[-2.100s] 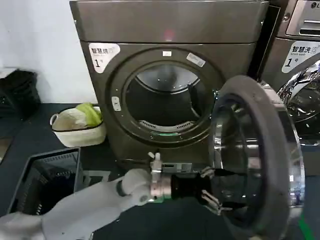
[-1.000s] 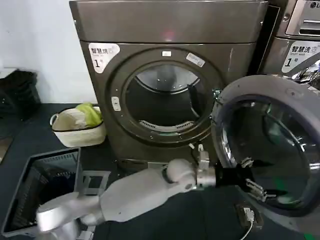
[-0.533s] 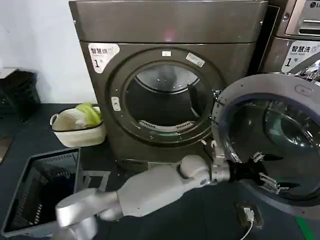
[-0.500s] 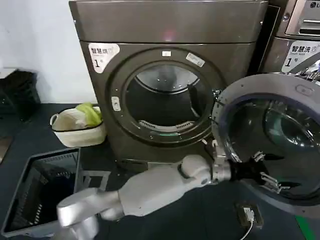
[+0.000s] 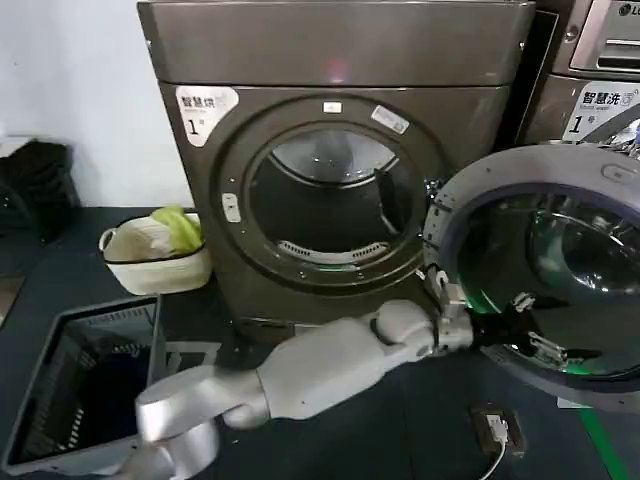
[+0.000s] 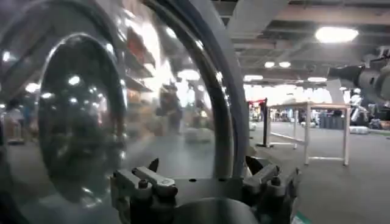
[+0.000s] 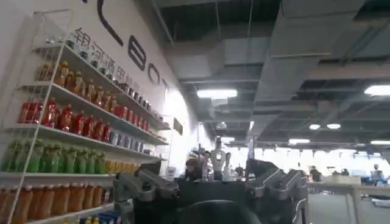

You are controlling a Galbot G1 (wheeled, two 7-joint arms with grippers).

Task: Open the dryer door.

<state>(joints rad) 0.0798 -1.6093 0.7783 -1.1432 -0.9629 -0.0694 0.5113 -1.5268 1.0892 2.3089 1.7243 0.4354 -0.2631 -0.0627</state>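
1. The left gripper has its fingers spread open, gripping nothing, tips against the inner glass of the dryer door.
2. The door stands swung wide to the right of the dryer; the round port is exposed.
3. The right gripper is spread open, empty, facing shelves of bottles.

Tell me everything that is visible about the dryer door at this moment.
The dryer door is round, with a grey plastic inner rim around a dark, bulging, reflective glass window. It stands swung wide open to the right of the dryer, hinged at the port's right edge, its inner side facing the head camera. The left gripper, fingers apart, is against the lower glass.
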